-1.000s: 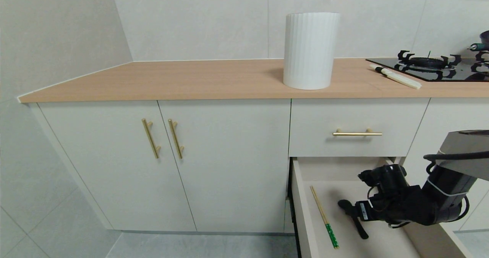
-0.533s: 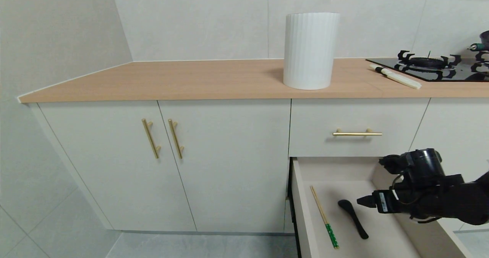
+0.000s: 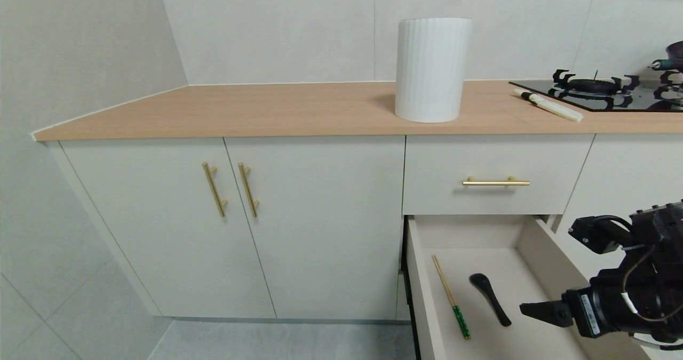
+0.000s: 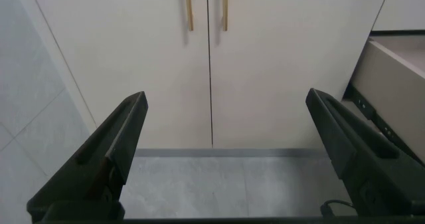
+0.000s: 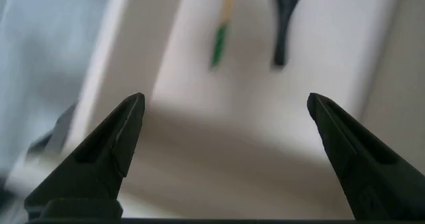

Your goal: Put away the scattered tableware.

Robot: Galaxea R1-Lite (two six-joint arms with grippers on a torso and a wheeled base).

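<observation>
The lower drawer (image 3: 420,285) stands pulled out at the bottom right. Inside it lie a pair of wooden chopsticks with green ends (image 3: 451,297) and a black spoon (image 3: 489,297), side by side and apart. My right gripper (image 3: 540,312) hangs open over the drawer's front right part, clear of both pieces and holding nothing. The right wrist view looks down between its spread fingers (image 5: 224,104) at the chopsticks (image 5: 222,26) and the spoon (image 5: 283,23). My left gripper (image 4: 226,99) is open and empty, facing the cabinet doors (image 4: 279,64).
A tall white ribbed container (image 3: 433,69) stands on the wooden counter (image 3: 267,109). A pale knife with a dark handle (image 3: 549,106) lies beside the gas hob (image 3: 603,90). A shut drawer with a gold handle (image 3: 496,182) sits above the open one.
My right gripper drew back from the spoon toward the drawer's front right, leaving the spoon lying beside the chopsticks. The head camera shifted slightly.
</observation>
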